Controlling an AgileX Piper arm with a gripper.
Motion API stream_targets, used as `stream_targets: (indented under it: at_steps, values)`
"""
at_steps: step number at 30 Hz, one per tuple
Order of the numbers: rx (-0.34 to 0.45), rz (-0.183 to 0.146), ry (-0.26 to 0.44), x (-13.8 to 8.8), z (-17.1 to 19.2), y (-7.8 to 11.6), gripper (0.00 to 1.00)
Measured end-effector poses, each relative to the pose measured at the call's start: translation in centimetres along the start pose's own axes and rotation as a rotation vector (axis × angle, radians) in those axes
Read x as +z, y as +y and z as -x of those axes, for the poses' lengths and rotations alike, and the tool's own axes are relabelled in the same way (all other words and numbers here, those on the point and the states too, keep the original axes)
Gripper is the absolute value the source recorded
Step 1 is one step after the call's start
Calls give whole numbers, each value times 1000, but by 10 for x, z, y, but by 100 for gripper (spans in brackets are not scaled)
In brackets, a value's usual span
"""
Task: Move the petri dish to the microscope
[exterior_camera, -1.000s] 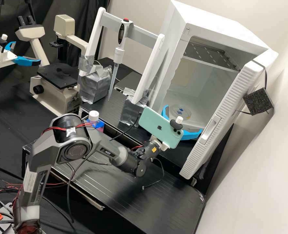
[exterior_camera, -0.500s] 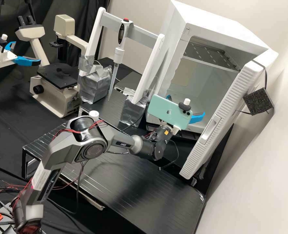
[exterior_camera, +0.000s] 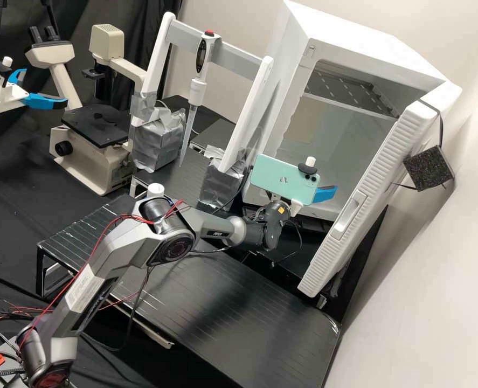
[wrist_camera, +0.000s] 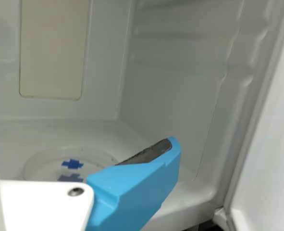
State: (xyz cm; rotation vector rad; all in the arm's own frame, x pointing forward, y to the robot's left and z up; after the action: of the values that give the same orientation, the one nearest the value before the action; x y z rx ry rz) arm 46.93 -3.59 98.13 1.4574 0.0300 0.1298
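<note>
My one dark grey arm reaches out over one low black counter, and one bottle cap, white, pokes up just behind my elbow. On my wrist I carry one pale green phone. Past it, my one white gripper is at the mouth of one white cabinet, its two blue fingers spread well apart, with nothing held between them. I've got the one petri dish in my wrist view: round, clear, lying flat on the cabinet floor near my fingers, with two blue marks on it. The cabinet has one door, swung open, with one black square block on its outside, and one wire shelf high up inside. Beside the cabinet stands one white rack on two legs, each wrapped in silver tape at its foot, with one pipette upright in it, tip down. Farther along sits the one microscope, with two eyepieces and one flat black stage; no dish is on that stage. One second arm shows near the eyepieces.
</note>
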Motion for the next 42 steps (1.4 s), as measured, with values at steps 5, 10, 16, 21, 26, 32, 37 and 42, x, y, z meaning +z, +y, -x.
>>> stream_targets:
  at_steps: [5, 10, 16, 21, 26, 32, 37, 42]
  values:
    - [-20, 1, -24, 3, -8, -8, 100]
    - [-36, 8, -32, 8, -13, -15, 100]
    - [-47, 9, -51, 14, -16, -19, 100]
    - [-46, 13, -49, 13, -16, -18, 100]
    - [-46, 13, -49, 13, -16, -18, 0]
    - [-48, 19, -48, 14, -16, -17, 0]
    - [-48, 19, -48, 14, -16, -17, 0]
    - [-49, 20, -48, 14, -16, -17, 0]
